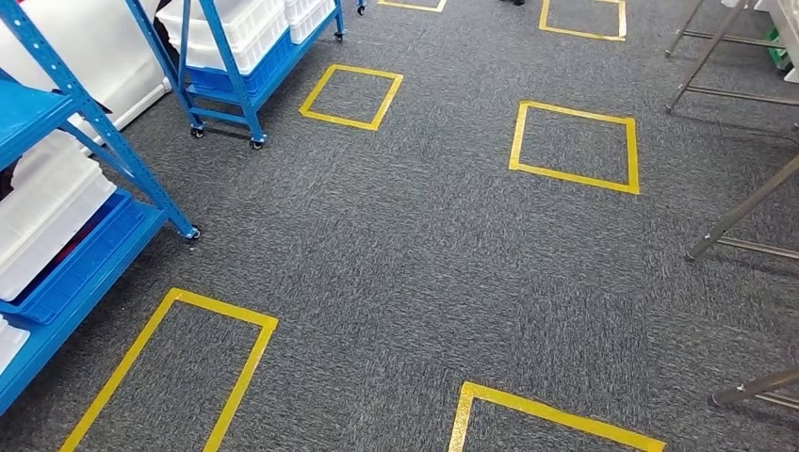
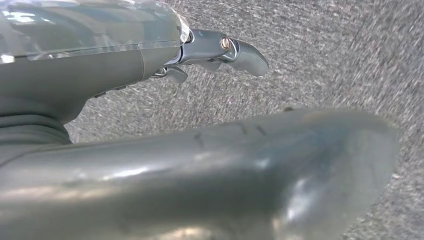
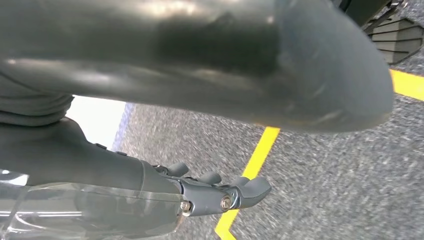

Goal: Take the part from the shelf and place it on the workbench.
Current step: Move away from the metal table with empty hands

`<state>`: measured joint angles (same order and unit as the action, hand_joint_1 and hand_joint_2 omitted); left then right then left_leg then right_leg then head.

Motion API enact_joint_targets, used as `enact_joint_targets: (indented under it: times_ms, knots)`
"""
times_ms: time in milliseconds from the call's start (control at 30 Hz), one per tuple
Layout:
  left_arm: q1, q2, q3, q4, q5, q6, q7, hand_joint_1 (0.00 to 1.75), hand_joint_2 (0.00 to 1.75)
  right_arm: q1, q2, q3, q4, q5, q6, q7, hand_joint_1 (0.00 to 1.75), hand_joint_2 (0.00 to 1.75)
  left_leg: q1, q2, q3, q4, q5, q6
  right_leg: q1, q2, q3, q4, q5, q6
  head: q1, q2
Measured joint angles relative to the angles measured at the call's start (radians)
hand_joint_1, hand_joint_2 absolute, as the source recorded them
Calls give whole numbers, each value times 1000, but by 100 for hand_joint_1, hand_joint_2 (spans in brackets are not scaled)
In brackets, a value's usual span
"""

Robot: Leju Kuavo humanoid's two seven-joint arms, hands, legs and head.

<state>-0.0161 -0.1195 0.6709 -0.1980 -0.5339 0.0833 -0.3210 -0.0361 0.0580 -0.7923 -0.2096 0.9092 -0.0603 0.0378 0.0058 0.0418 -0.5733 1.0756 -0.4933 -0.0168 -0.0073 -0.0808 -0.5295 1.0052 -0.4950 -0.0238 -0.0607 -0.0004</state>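
In the head view, a blue shelf rack [image 1: 113, 141] stands at the near left, carrying white bins [image 1: 47, 202] over a blue tray [image 1: 89, 259]. I cannot make out any single part in them. My left hand [image 2: 125, 65] hangs over grey carpet with its fingers [image 2: 245, 52] stretched out apart from the thick thumb [image 2: 250, 170], holding nothing. My right hand [image 3: 100, 170] also hangs above the carpet, its fingers [image 3: 250, 190] extended and nothing in it. Metal legs [image 1: 744, 212] of a bench stand at the right edge.
A second blue wheeled rack [image 1: 231, 71] with white bins [image 1: 236, 28] stands further back on the left. Yellow tape squares [image 1: 575, 141] mark the grey carpet [image 1: 424, 254] ahead and near my feet. More metal legs [image 1: 702, 56] rise at the far right.
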Motion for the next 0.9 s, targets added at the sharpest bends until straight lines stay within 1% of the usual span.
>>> enact_joint_targets:
  times_ms: [33,67,100,133,167,200,233,267,300,333,367,400,433,467,500,533,567,600,633,667,700,733,767,800,833,867,900]
  knots:
    - [-2,1,0,0,1,2,-2,0,0,0,0,-1,0,1,0,1,0,0,-3,17,24,-47,14,6,2,-9,4,0,-3,5,0,0]
    - [-3,1,0,0,1,4,-4,0,0,-1,0,-2,0,2,0,1,0,0,-6,28,34,-71,17,11,3,-17,7,1,-5,10,0,0]
    - [-3,1,0,0,2,5,-5,0,0,-4,0,-4,0,4,0,2,0,0,-9,22,33,-72,16,17,3,-24,9,0,-6,16,0,0]
    - [-2,1,0,0,2,6,-6,0,0,-7,0,-5,0,5,0,2,0,0,-10,11,32,-75,18,23,2,-32,12,0,-7,22,0,0]
    - [-1,2,0,0,3,6,-7,0,0,-10,0,-6,0,5,0,2,0,0,-9,1,35,-80,21,29,0,-31,14,3,-11,28,0,0]
    - [0,2,0,0,4,6,-8,0,0,-11,-1,-7,0,6,0,2,0,0,-7,-9,38,-85,25,35,-2,-17,12,15,-22,34,0,0]
    - [-1,2,0,0,5,6,-10,0,0,-12,-1,-8,0,7,0,2,0,0,-5,-19,40,-89,29,41,-4,5,-1,48,-45,38,0,0]
    - [-3,2,0,0,5,6,-11,0,0,-10,-1,-9,0,7,0,3,0,0,-3,-29,41,-92,32,46,-7,33,-25,102,-76,40,0,0]
    - [-4,2,1,0,6,6,-12,0,0,-9,-1,-10,0,7,0,3,0,0,-4,-39,39,-91,34,48,-7,56,-59,171,-110,41,0,0]
    - [-5,3,1,0,6,5,-13,0,0,-7,0,-12,0,8,0,3,0,0,-5,-52,37,-90,35,50,-8,67,-94,238,-135,42,0,0]
    - [-5,3,1,0,6,4,-14,0,0,-6,-1,-13,0,9,0,4,0,0,-6,-65,36,-89,35,50,-8,73,-117,278,-141,42,0,0]
    - [-5,3,1,0,6,1,-15,0,0,-5,-1,-14,0,9,0,5,0,0,-7,-78,36,-88,35,50,-7,76,-125,285,-128,41,0,0]
    - [-4,3,1,0,6,-1,-17,0,0,-5,-1,-15,0,9,0,7,0,0,-7,-92,38,-87,34,49,-7,80,-113,248,-94,39,0,0]
    - [-4,2,2,0,6,-4,-20,0,0,-5,-2,-16,0,10,0,10,0,0,-6,-105,40,-85,33,47,-8,91,-86,181,-50,36,0,0]
    - [-4,2,2,0,7,-6,-23,0,0,-4,-2,-17,0,10,0,12,0,0,-7,-116,40,-83,31,44,-7,112,-59,112,-17,32,0,0]
    - [-4,2,2,0,7,-7,-25,0,0,-4,-2,-19,0,11,0,15,0,0,-8,-127,39,-80,30,40,-7,128,-37,55,6,29,0,0]
    - [-4,2,3,0,7,-8,-27,0,0,-4,-2,-20,0,12,0,16,0,0,-8,-136,36,-78,29,35,-6,140,-25,23,15,26,0,0]
    - [-4,2,3,0,7,-9,-28,0,0,-6,-2,-21,0,13,0,18,0,0,-7,-144,33,-77,29,28,-4,143,-22,14,12,24,0,0]
    - [-2,2,3,0,7,-10,-29,0,0,-9,-2,-22,0,15,-1,19,0,0,-5,-152,29,-79,30,22,-3,134,-22,12,13,20,0,0]
    - [0,2,4,0,7,-10,-30,0,0,-11,-2,-22,0,17,-1,20,0,0,-4,-153,27,-78,29,17,-4,125,-20,9,14,15,0,0]
    - [2,3,4,0,7,-10,-30,0,0,-13,-2,-22,0,19,-1,21,0,0,-5,-140,24,-69,22,11,-6,116,-18,5,16,9,0,0]
    - [3,3,4,0,7,-10,-30,0,0,-12,-1,-23,0,21,-1,22,0,0,-5,-118,13,-44,4,6,-8,105,-17,2,17,2,0,0]
    - [2,4,4,0,7,-10,-31,0,0,-10,-1,-23,0,22,-1,22,0,0,-5,-92,-7,2,-24,2,-9,93,-15,-1,17,-4,0,0]
    - [1,3,4,0,6,-10,-32,0,0,-8,-1,-23,0,24,-1,22,0,0,-3,-71,-38,66,-59,-1,-7,80,-15,-2,15,-8,0,0]
    - [0,3,4,0,6,-10,-32,0,0,-5,-1,-23,0,25,-1,22,0,0,-1,-62,-71,136,-91,-5,-6,66,-14,-1,13,-11,0,0]
    - [0,3,4,0,6,-10,-33,0,0,-4,-1,-23,0,26,-1,22,0,0,2,-57,-97,189,-108,-8,-4,53,-14,-1,11,-11,0,0]
    - [2,3,5,0,6,-10,-33,0,0,-4,-2,-23,0,27,-1,22,0,0,4,-54,-105,207,-106,-10,-3,41,-13,-1,9,-11,0,0]
